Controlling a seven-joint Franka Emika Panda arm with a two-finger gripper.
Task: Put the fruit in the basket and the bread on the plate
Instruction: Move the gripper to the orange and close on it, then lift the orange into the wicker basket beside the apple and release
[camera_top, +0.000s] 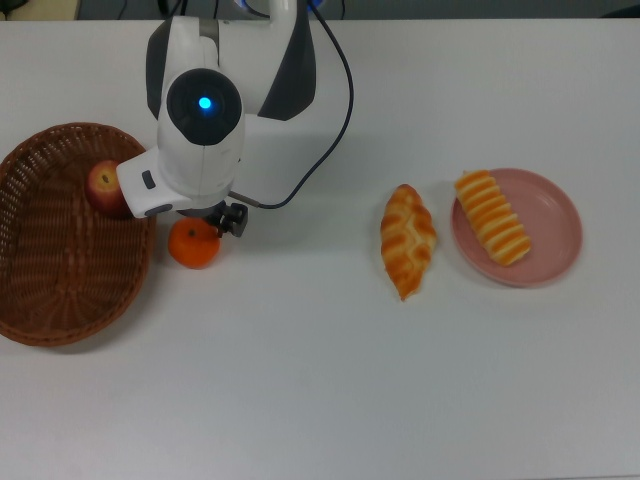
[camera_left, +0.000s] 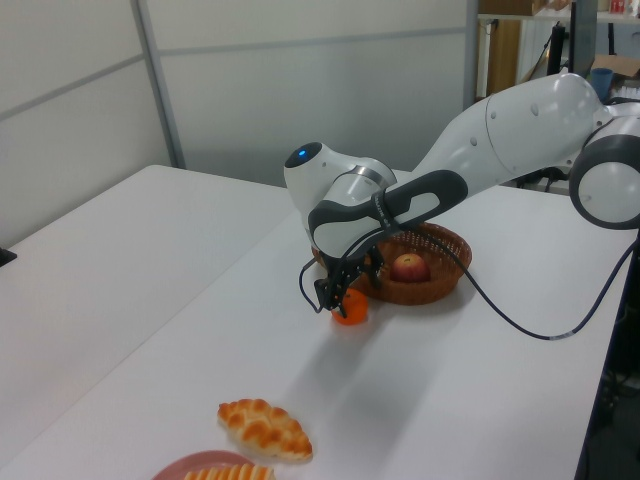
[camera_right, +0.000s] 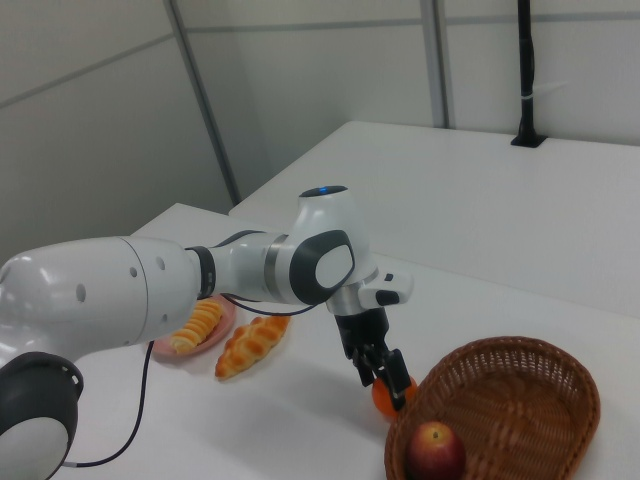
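The orange mandarin (camera_top: 192, 248) lies on the table just right of the wicker basket (camera_top: 50, 290) in the top view. My gripper (camera_top: 205, 225) hangs directly over it, open, with the fingers down on either side of its top (camera_right: 385, 375). The arm covers part of the mandarin (camera_left: 351, 311). The red apple (camera_top: 103, 187) rests inside the basket. A striped roll (camera_top: 492, 217) lies on the pink plate (camera_top: 558, 240). The twisted pastry (camera_top: 407, 240) lies on the table just left of the plate.
The arm and its black cable (camera_top: 335, 110) reach in from the top view's upper edge. The basket's rim (camera_right: 420, 400) stands right beside the mandarin. White table surface (camera_top: 330, 380) spreads between the fruit side and the bread side.
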